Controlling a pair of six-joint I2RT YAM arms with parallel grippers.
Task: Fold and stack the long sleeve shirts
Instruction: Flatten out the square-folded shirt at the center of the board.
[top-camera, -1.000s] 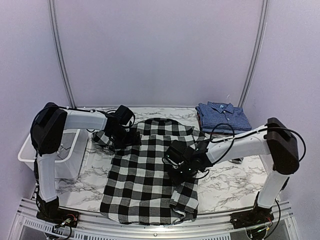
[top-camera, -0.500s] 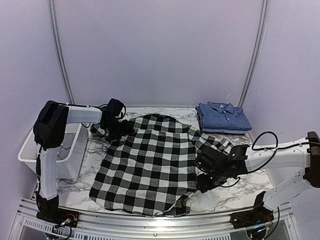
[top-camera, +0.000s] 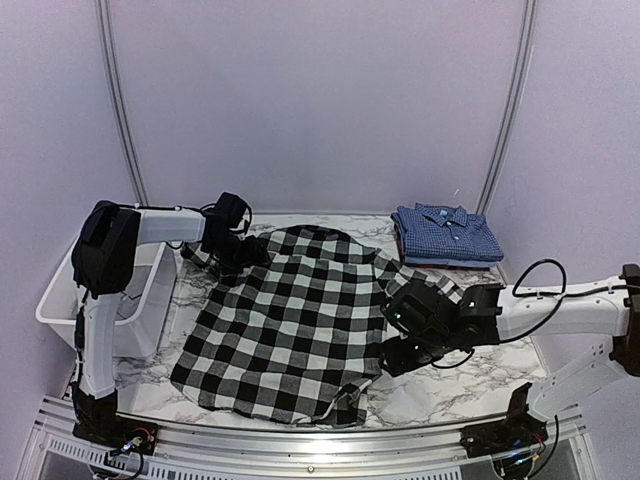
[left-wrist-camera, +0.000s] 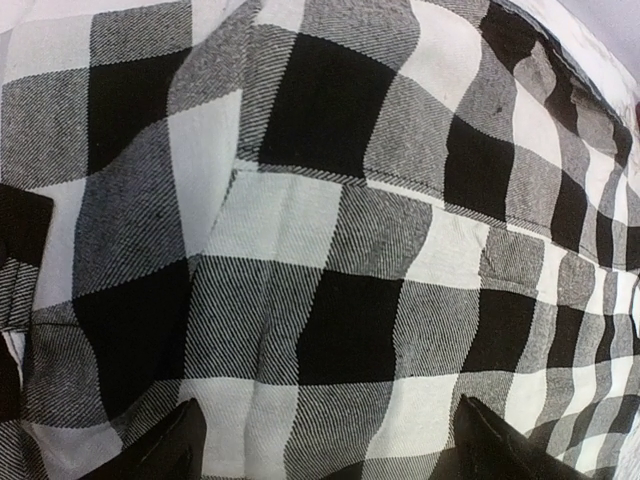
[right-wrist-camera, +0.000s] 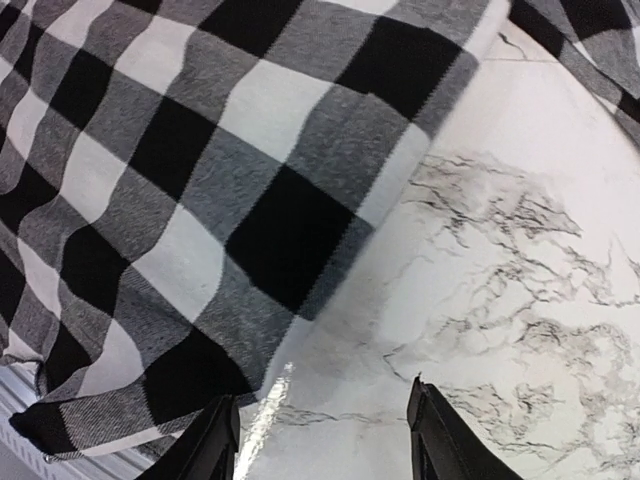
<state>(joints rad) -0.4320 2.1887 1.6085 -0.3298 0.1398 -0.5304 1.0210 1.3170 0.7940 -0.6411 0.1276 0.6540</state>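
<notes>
The black-and-white check long sleeve shirt lies spread flat across the middle of the marble table. The blue checked shirt sits folded at the back right. My left gripper hovers at the check shirt's far left corner. In the left wrist view the left gripper is open just above the check cloth, nothing between its fingers. My right gripper is low at the shirt's right edge. In the right wrist view the right gripper is open over bare marble, beside the cloth's edge.
A white plastic bin stands at the table's left edge, under the left arm. A metal rail runs along the near edge. Bare marble shows to the right of the check shirt, in front of the blue shirt.
The check shirt has spread wider and its hem has shifted left. My right gripper moved off the shirt to its right edge. My left gripper drew back toward the far left corner.
</notes>
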